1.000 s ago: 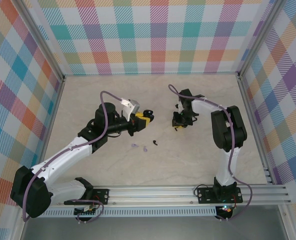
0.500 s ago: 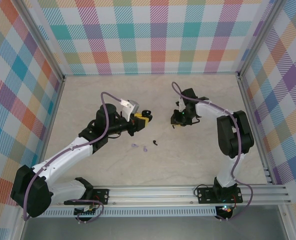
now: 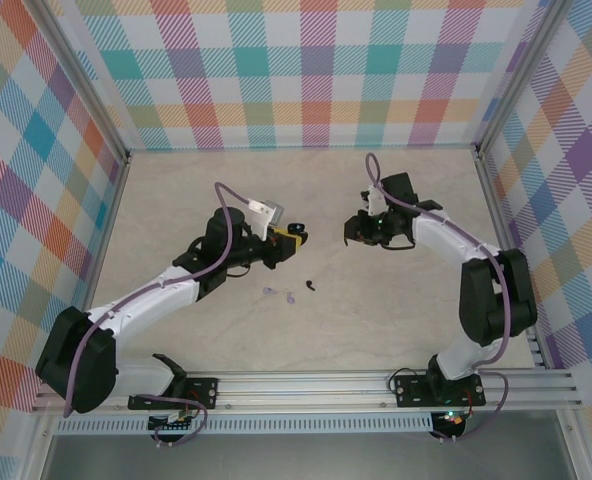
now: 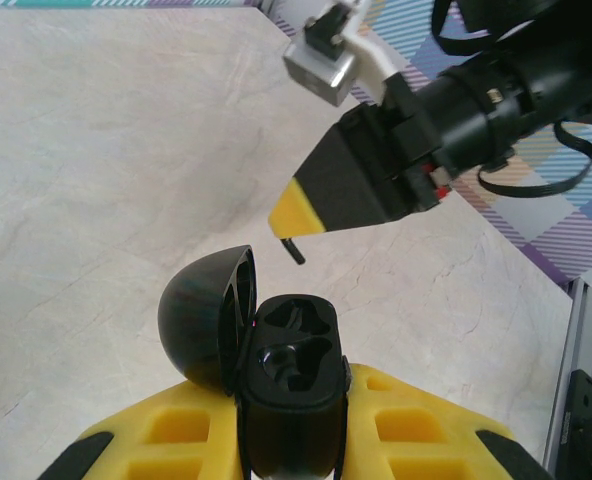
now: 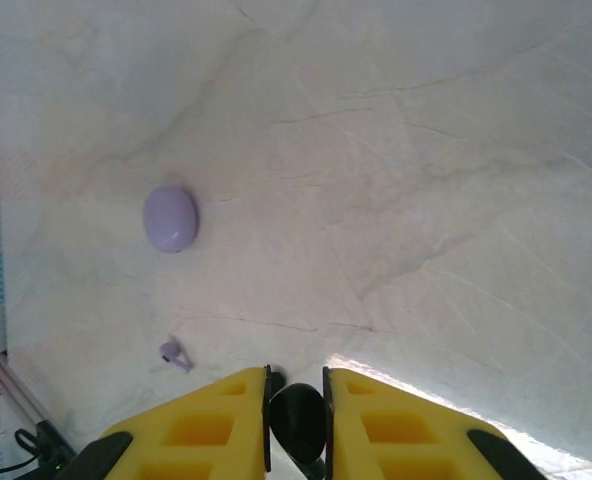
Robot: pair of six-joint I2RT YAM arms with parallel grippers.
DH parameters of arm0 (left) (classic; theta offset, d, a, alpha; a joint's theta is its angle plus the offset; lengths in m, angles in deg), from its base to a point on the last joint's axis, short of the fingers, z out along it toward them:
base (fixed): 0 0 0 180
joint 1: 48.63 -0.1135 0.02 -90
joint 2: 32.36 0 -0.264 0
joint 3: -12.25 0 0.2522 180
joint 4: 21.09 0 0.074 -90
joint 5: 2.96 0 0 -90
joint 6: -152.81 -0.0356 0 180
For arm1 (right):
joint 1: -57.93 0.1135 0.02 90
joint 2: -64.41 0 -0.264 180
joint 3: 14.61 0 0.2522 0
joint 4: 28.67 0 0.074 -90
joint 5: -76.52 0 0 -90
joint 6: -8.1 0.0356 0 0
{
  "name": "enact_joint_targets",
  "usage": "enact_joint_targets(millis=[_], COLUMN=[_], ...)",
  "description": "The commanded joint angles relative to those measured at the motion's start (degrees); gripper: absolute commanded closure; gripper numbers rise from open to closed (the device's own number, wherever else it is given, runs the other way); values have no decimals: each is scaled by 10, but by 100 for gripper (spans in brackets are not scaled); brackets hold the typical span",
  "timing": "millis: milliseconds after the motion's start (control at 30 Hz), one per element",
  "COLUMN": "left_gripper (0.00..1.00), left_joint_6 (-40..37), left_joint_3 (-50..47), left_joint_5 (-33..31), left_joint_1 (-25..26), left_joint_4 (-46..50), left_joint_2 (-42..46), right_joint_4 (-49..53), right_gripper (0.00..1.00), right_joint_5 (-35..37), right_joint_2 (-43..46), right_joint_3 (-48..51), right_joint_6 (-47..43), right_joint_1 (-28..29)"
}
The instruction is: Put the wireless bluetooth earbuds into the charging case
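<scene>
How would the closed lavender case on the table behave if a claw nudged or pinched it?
The lavender case looks smooth and domed, so it would probably skid or spin rather than tip. Its rounded sides might slip from a pinch. It looks like hard plastic, likely stiff and light.

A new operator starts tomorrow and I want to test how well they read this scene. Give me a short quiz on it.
1. True or false: the black charging case in the left tool has its lid shut.
2. What does the right tool pinch? A) a lavender earbud B) a black earbud C) nothing
3. Fill in: the top view shows ___ lavender earbuds lying loose on the table.
Key: 1 false, it stands open; 2 B; 3 two.
</scene>
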Motion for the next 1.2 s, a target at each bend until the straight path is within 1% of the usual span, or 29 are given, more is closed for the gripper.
enact_joint_targets(millis=[0, 333, 467, 633, 933, 1067, 1167], left_gripper=[91, 91, 91, 91, 91, 91, 91], left_joint_6=[20, 30, 25, 16, 0, 1, 0], left_joint_3=[-6, -21, -31, -36, -49, -63, -68], left_joint_5=[14, 54, 60, 81, 106, 104, 103], left_joint_1=[-8, -12, -12, -11, -5, 0, 3], left_joint_4=[-50, -137, -165, -191, -248, -297, -316], left_joint_2=[-12, -43, -41, -44, -37, -33, -29], right_joint_4=[-30, -135, -174, -219, -265, -276, -285], right_gripper=[80, 79, 78, 78, 78, 78, 77], right_joint_5=[-47, -118, -143, -163, -168, -173, -174], right_joint_2=[44, 132, 157, 177, 195, 199, 202], right_joint_3=[6, 44, 54, 62, 62, 59, 59], right_joint_6=[8, 57, 78, 99, 120, 117, 114], right_joint_1=[-4, -3, -2, 2, 22, 39, 49])
